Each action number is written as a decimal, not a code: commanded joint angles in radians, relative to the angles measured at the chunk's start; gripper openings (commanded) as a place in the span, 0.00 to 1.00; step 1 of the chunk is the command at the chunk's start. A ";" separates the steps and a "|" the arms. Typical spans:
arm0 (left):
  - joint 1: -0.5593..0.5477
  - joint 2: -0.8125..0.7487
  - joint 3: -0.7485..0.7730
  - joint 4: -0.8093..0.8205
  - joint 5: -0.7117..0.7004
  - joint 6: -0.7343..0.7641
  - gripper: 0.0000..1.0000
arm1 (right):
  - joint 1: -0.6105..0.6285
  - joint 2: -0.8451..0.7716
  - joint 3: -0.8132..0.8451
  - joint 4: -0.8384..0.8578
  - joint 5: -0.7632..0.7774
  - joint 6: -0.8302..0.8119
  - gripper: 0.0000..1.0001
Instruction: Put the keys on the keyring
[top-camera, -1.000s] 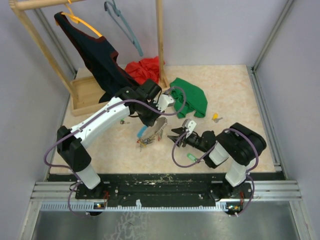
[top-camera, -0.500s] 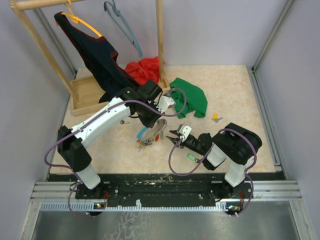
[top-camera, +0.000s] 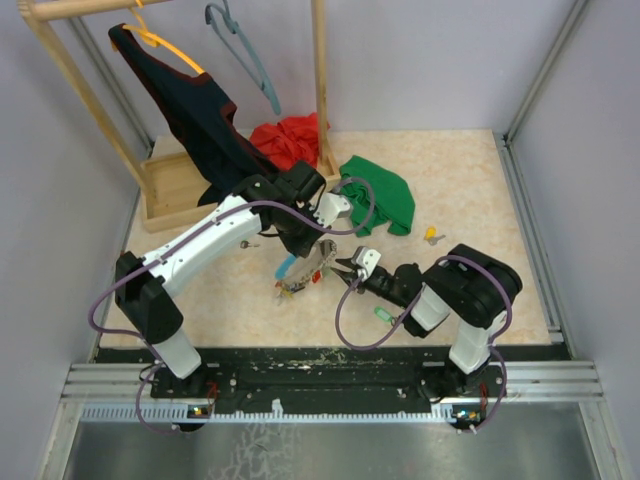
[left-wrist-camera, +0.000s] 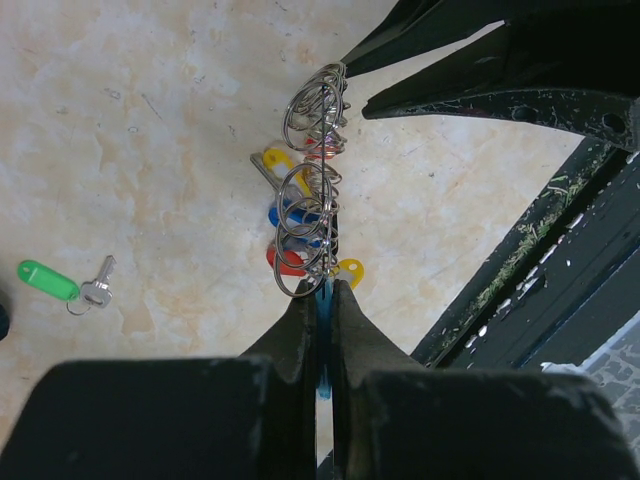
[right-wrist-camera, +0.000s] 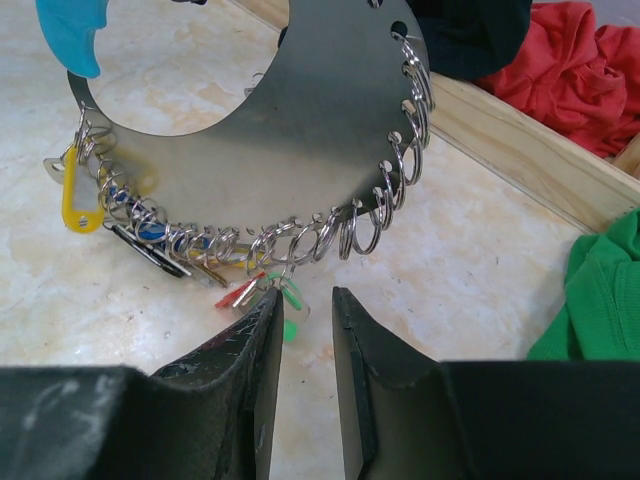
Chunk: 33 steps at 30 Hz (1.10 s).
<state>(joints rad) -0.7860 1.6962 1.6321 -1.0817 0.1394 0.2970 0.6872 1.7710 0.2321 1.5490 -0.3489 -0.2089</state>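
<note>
keyring (right-wrist-camera: 300, 130): held up on edge, long axis about 1–7 o'clock in the top view
left gripper (left-wrist-camera: 322, 290): clamped hard on the keyring's blue end
split rings (right-wrist-camera: 360, 235): 12 o'clock from the right tips, just beside them
right gripper (right-wrist-camera: 306, 296): narrow slit, nothing visibly pinched
green tag (right-wrist-camera: 290, 302): at its left tip, contact unclear
green key (top-camera: 383, 315): loose, 5 o'clock of right gripper, so right arm is nearer
yellow key (top-camera: 431, 236): 2 o'clock, farther
</note>
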 joint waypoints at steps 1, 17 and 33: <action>-0.008 -0.014 0.020 -0.002 0.024 0.021 0.00 | 0.012 0.008 0.029 0.178 -0.012 0.000 0.26; -0.009 -0.005 0.018 0.001 0.031 0.025 0.00 | 0.012 -0.021 0.029 0.177 0.036 0.005 0.24; -0.009 0.004 0.018 0.002 0.040 0.024 0.00 | 0.012 -0.072 0.021 0.177 0.041 0.022 0.23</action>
<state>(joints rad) -0.7860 1.6966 1.6321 -1.0813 0.1581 0.3115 0.6872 1.7325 0.2321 1.5494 -0.3073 -0.2035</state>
